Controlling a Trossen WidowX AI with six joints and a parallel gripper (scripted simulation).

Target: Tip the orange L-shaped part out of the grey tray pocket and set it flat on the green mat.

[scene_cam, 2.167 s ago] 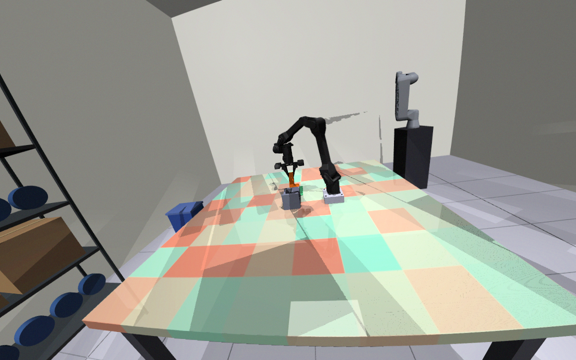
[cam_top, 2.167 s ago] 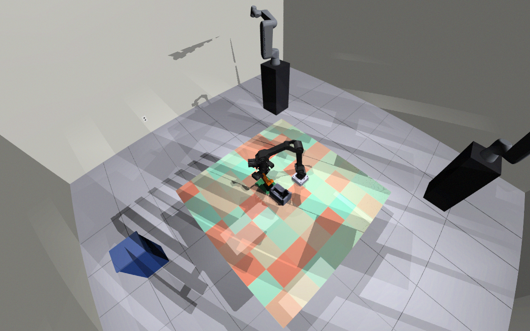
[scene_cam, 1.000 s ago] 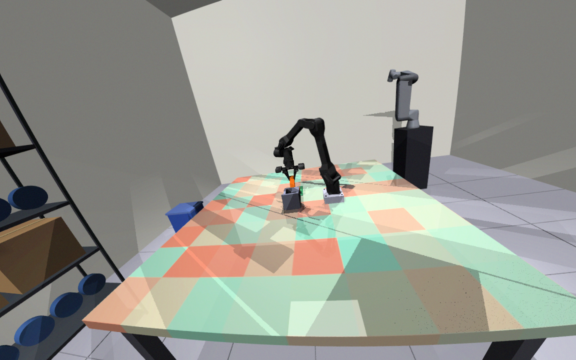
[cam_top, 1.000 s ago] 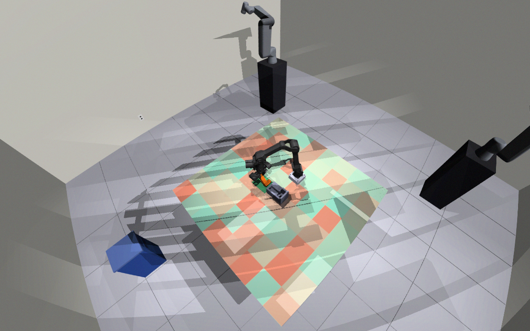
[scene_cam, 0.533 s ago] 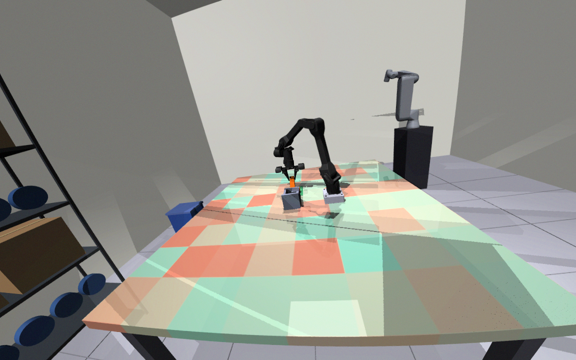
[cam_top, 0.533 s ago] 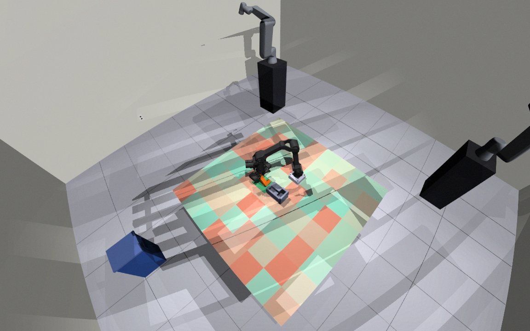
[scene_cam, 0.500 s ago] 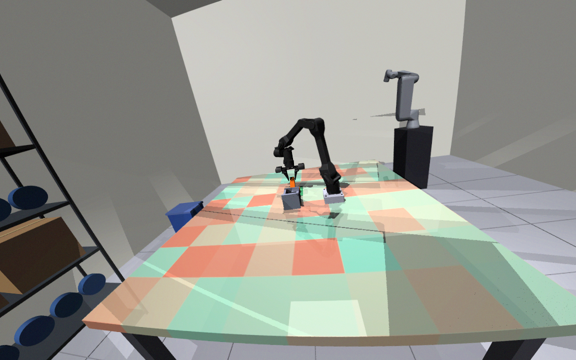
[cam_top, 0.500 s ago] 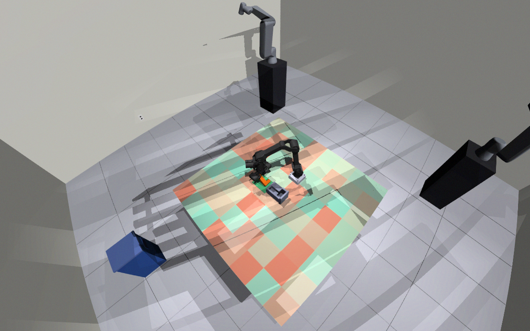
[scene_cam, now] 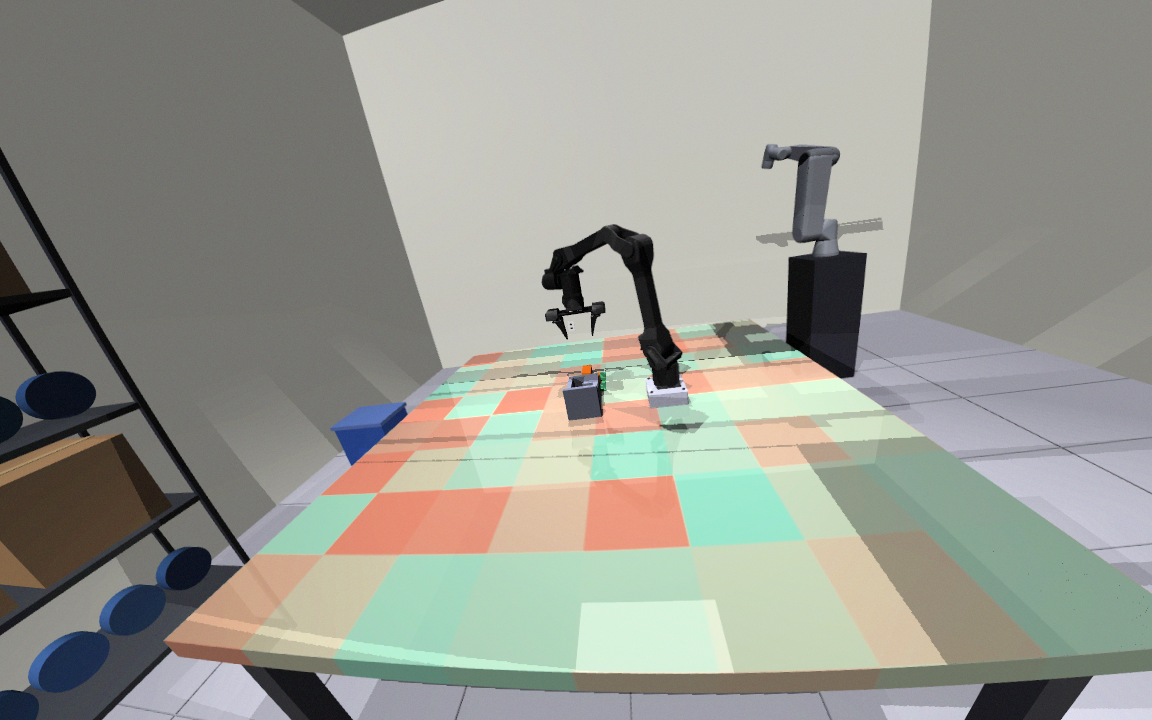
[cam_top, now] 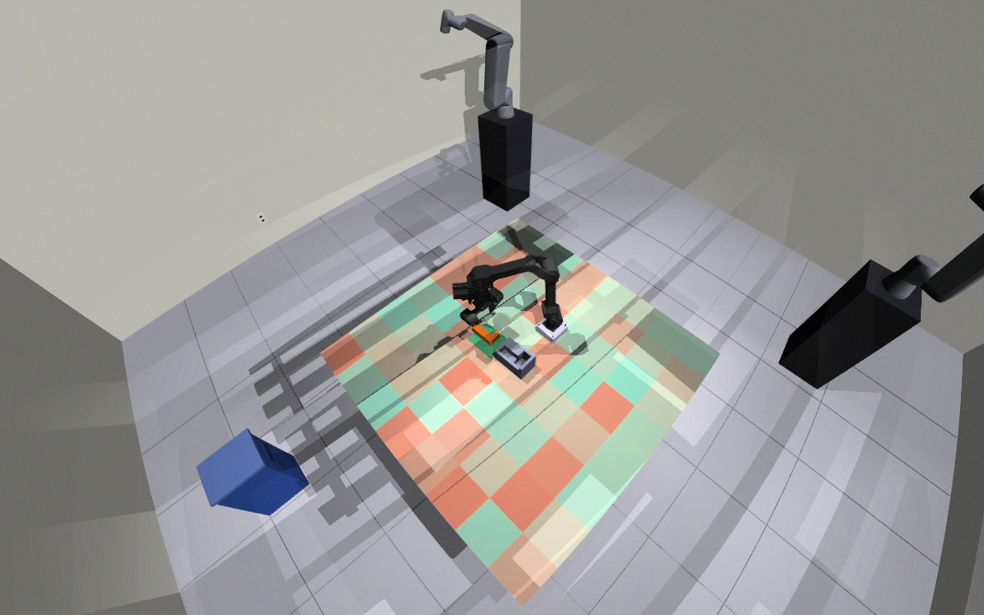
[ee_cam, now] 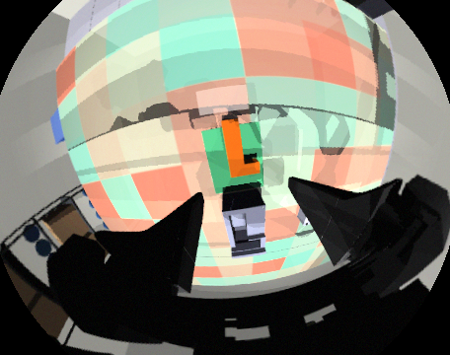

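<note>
The orange L-shaped part (cam_top: 486,333) (scene_cam: 586,368) (ee_cam: 233,148) lies on the green mat (cam_top: 484,349) (ee_cam: 212,153) and looks flat. In the wrist view its L-shaped end is toward the tray, its foot points right, and its straight end reaches the mat's far edge. The grey tray (cam_top: 522,366) (scene_cam: 584,402) (ee_cam: 256,213) stands beside the mat, its pocket empty. My gripper (cam_top: 484,313) (scene_cam: 579,335) (ee_cam: 246,189) is open wide and empty, above the part and clear of it. The views do not show clearly which face of the part is up.
The arm's white base (cam_top: 551,330) (scene_cam: 668,394) stands on the checkered table to one side of the tray and mat. A blue bin (cam_top: 251,474) (scene_cam: 369,429) is off the table. Two grey arms on black pedestals and a shelf rack (scene_cam: 70,295) stand away from it.
</note>
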